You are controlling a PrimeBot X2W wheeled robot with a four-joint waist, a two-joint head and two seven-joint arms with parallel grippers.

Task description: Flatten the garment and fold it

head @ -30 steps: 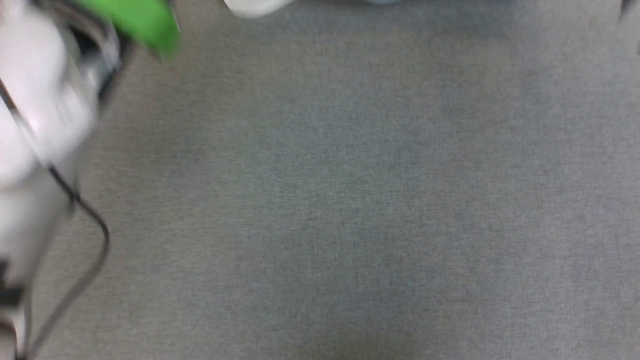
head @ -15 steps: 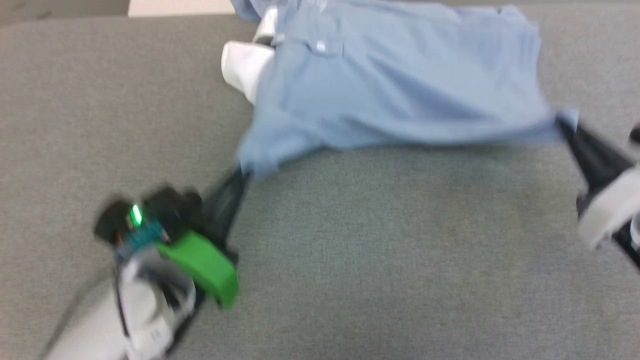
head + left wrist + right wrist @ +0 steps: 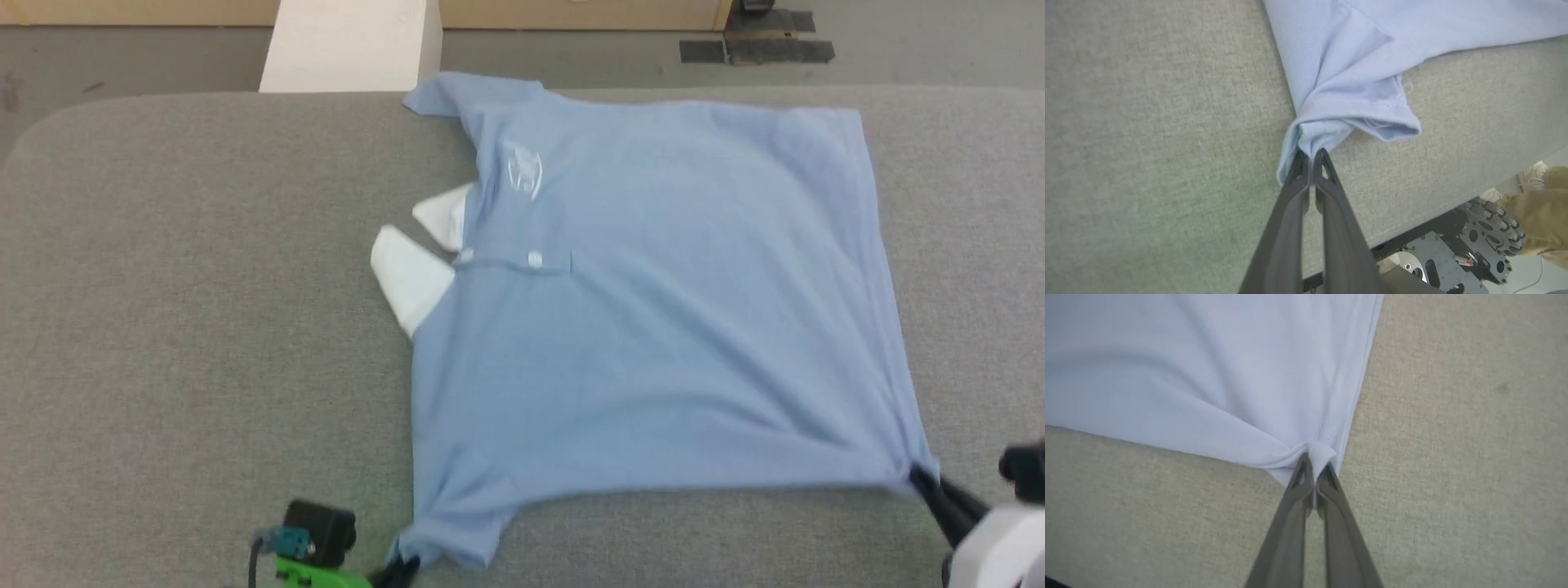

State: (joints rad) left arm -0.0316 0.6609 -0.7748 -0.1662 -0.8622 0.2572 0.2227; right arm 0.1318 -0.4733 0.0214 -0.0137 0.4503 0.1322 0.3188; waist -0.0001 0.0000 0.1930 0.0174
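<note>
Lying flatter than before, the garment (image 3: 653, 327).

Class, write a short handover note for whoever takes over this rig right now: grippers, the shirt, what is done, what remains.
Left gripper: shut on the garment at its near sleeve, which is bunched.
Right gripper: shut on the near hem corner.
Garment: spread front up on the grey table, collar toward the robot's left, near edge taut between the grippers.
Done: mostly flattened.
Left: smooth the near sleeve, then fold; no fold made yet.
</note>
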